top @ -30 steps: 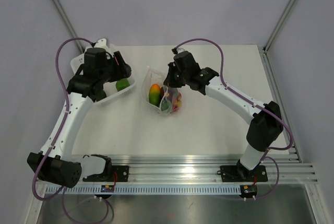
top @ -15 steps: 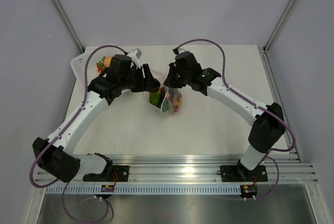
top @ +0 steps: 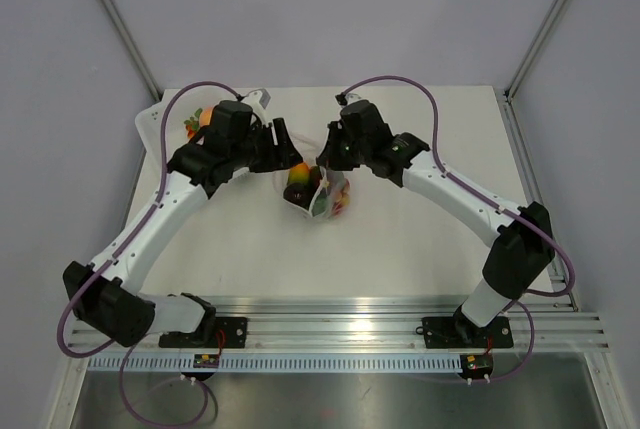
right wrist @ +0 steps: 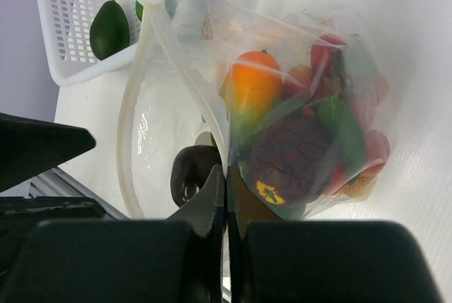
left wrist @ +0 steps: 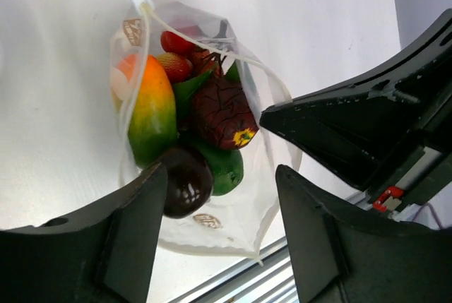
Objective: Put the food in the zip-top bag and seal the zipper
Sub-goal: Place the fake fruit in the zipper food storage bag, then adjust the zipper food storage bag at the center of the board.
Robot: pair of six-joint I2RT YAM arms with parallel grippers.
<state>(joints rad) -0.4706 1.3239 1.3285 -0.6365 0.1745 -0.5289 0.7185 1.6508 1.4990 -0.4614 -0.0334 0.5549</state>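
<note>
Lab cell: white table (top: 400, 239), grey walls (top: 330, 9), aluminium rail (top: 400, 324).

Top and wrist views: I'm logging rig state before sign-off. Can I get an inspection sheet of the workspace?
Surface: white table, no spills seen.
Job's things: bag open, food inside, dark piece at its mouth; zipper unsealed.
Clutter: white tray holding green pieces.
Grippers: left gripper open over the bag; right gripper shut on its edge.
Cables: purple cables loop over both arms, clear of the bag.
Surroundings: grey walls, metal rail at near edge.
</note>
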